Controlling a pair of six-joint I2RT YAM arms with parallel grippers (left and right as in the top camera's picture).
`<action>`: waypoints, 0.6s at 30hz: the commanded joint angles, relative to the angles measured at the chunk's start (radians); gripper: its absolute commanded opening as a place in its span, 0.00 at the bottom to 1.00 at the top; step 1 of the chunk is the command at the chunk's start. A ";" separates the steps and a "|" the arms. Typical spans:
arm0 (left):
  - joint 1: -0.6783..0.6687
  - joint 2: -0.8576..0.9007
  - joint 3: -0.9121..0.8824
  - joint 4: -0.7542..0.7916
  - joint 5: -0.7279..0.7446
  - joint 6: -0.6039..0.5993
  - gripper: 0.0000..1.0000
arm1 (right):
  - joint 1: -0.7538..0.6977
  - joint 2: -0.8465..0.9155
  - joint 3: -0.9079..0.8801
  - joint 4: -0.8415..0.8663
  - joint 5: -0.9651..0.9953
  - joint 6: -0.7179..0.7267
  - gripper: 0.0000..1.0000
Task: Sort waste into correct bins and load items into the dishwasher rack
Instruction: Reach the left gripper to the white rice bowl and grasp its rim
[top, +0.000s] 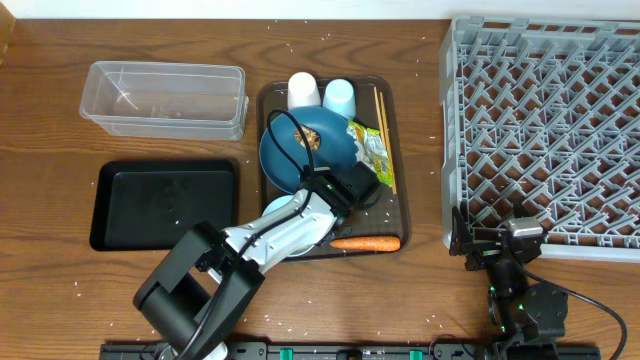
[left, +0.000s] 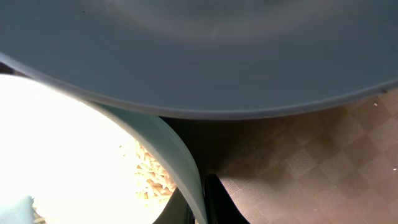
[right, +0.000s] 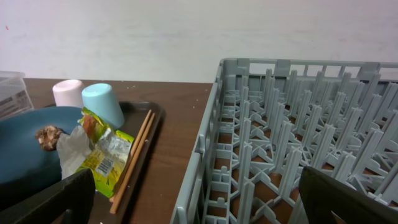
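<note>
Light-blue round bowl with a white inside is what you are working on. It is sitting at the near-left end of the dark brown rectangular serving tray, with the rim of the large blue round plate appearing to hang over its far side. Your left gripper is pinching the bowl's rim: the wall is running down between the two dark fingers at the bottom of the left wrist view, with the jaws pressed onto it. Loose white rice grains are lying inside the bowl, right beside the pinch, so I am judging that you are heading for a tip-out before any racking. Now the relation that is deciding the move: the plate is overlapping the bowl from above, so the bowl is needing to slide out toward you and to the left, clear of that rim, not straight up. That way is also leading to the bins. The shallow black rectangular tray is lying just beside the serving tray on its left, and the clear plastic rectangular container is sitting behind it. The large grey plastic lattice rack is standing well apart on the right. Your right gripper is hovering at the rack's near-left corner, fingers spread wide and holding nothing, so the left arm is the nearer one for this bowl.
</note>
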 joint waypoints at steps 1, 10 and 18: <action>0.000 0.006 -0.014 -0.001 -0.015 -0.006 0.06 | -0.018 -0.005 -0.002 -0.004 0.006 0.014 0.99; 0.000 -0.097 -0.013 -0.051 -0.005 -0.006 0.06 | -0.018 -0.005 -0.002 -0.004 0.007 0.014 0.99; 0.000 -0.206 -0.013 -0.090 -0.005 -0.006 0.06 | -0.018 -0.005 -0.002 -0.004 0.007 0.014 0.99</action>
